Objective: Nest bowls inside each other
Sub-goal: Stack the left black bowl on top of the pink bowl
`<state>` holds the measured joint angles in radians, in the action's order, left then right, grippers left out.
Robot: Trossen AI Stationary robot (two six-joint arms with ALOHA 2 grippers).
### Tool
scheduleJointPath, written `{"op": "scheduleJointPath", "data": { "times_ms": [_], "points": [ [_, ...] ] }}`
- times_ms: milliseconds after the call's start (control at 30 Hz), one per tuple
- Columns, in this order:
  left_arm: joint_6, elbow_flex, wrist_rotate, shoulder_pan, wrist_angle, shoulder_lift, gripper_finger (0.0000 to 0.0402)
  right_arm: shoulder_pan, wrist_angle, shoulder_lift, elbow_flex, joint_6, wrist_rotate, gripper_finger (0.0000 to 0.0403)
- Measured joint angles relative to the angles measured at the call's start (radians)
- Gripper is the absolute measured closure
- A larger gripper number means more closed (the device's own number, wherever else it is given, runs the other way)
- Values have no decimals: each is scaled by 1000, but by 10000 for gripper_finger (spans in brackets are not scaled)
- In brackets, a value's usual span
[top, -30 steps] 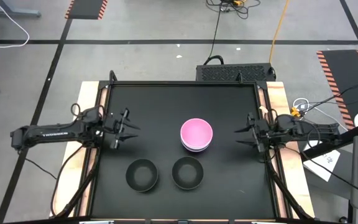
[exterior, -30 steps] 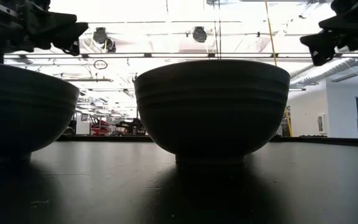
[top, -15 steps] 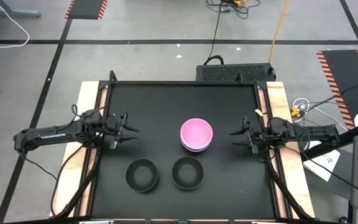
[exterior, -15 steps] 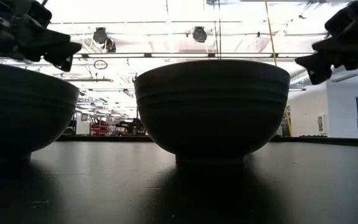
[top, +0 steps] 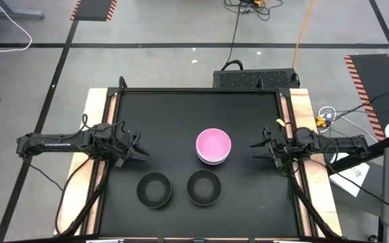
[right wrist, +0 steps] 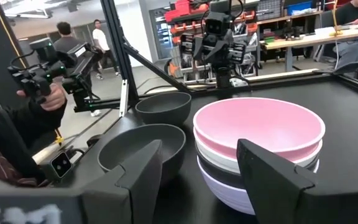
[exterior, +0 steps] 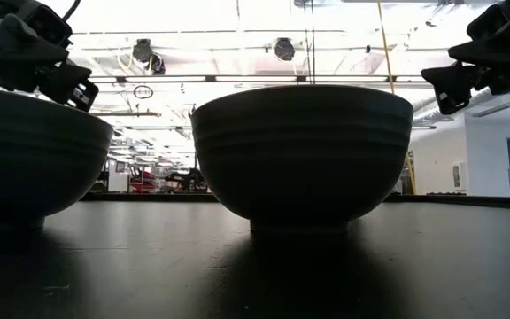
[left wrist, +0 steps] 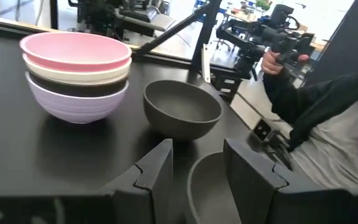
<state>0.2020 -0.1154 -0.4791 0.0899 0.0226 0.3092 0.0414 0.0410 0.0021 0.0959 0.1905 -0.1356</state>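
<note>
A stack of bowls (top: 213, 146) stands mid-table: pink on top, then white, black and lavender (left wrist: 76, 102) at the bottom. Two single black bowls (top: 154, 189) (top: 204, 187) rest upright on their bases near the front edge. My left gripper (top: 142, 150) hovers open and empty left of the stack, above the table, pointing toward the black bowls (left wrist: 182, 115). My right gripper (top: 254, 150) hovers open and empty right of the stack, facing it (right wrist: 257, 134).
The black table top (top: 181, 115) has a raised frame around it and free room at the far side. A dark box (top: 255, 79) sits behind the far edge. A person holding a device stands beyond the table's front edge (left wrist: 278, 56).
My left gripper has gone down and toward the table's near edge, turning a little toward the two black bowls. My right gripper has gone down slightly and a little toward the stack. The bowls have stayed where they were.
</note>
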Motion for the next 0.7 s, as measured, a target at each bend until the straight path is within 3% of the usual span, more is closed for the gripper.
{"op": "scheduleJointPath", "data": {
  "times_ms": [200,333,500,700],
  "points": [
    [73,0,43,-94,4,0,233,0,0,0,0,-4,0,204],
    [108,0,61,-171,53,28,182,0,0,0,0,-4,0,204],
    [81,0,61,-256,246,106,114,0,0,0,0,-4,-1,204],
    [46,0,107,-312,345,186,67,0,0,0,0,-4,-1,204]
  ]
}}
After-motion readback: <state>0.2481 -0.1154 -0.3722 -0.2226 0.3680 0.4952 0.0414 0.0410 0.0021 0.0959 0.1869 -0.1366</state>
